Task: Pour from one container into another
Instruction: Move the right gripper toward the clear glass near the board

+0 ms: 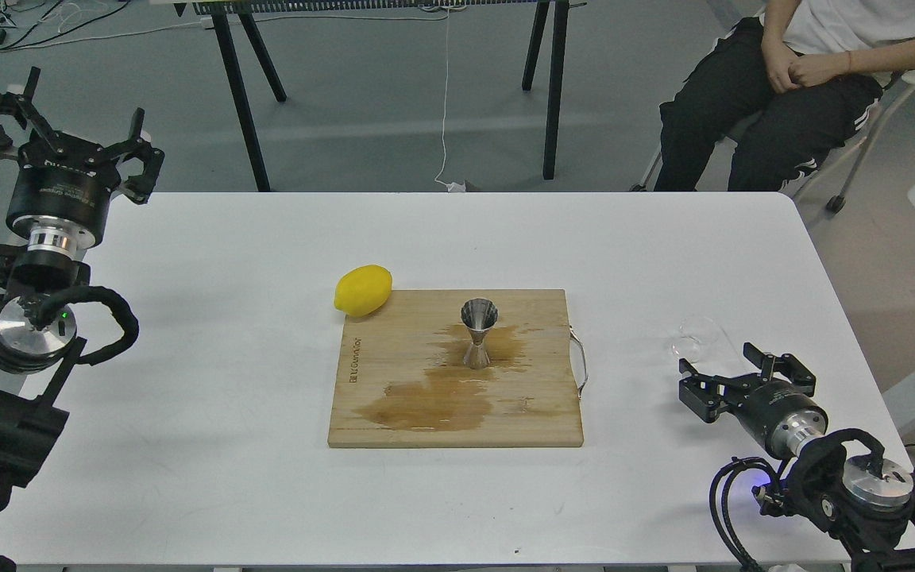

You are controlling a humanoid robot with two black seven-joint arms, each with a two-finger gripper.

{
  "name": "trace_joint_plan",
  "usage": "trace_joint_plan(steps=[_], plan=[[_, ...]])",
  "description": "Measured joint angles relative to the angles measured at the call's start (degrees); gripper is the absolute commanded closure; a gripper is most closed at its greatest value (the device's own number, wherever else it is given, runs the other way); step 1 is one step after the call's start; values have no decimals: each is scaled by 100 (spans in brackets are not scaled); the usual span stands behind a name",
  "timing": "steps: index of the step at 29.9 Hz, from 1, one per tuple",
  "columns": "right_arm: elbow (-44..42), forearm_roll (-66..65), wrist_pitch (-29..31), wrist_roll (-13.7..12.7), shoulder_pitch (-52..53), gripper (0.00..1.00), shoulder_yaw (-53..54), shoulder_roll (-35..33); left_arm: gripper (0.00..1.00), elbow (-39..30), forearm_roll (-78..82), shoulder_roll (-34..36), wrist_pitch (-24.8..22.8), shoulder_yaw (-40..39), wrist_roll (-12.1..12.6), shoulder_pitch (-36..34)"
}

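Right gripper [731, 373], held open just beside the glass cup [696, 338] on the table [187, 357] right of the wet cutting board [394, 397], could tip that cup if closed off-centre, while the jigger [478, 334] stands mid-board.

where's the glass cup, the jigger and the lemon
glass cup [694, 339], head view, on its clear side wall
jigger [478, 334], head view, on its narrow waist
lemon [363, 290], head view, on the middle of its yellow skin
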Motion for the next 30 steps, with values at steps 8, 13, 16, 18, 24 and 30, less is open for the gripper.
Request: trace_joint_plan(steps=[8,13,16,18,24,30], plan=[[-462,-70,-23,-2,442,8,-149,191,0,0,0,85,-7,-7,0,12],[-1026,-86,-20,-11,892,15,-295,197,0,0,0,156,-17,-7,0,13],[-1194,-87,38,-6,974,22,-301,202,0,4,0,182,-17,-7,0,12],[-1217,-87,56,-6,984,31,-301,212,0,10,2,191,-11,-2,0,12],[-1226,-87,61,-12,996,49,-248,288,0,16,4,205,10,-3,-42,12],[-1180,-79,76,-32,996,58,-279,290,0,14,0,280,23,-1,-226,12]])
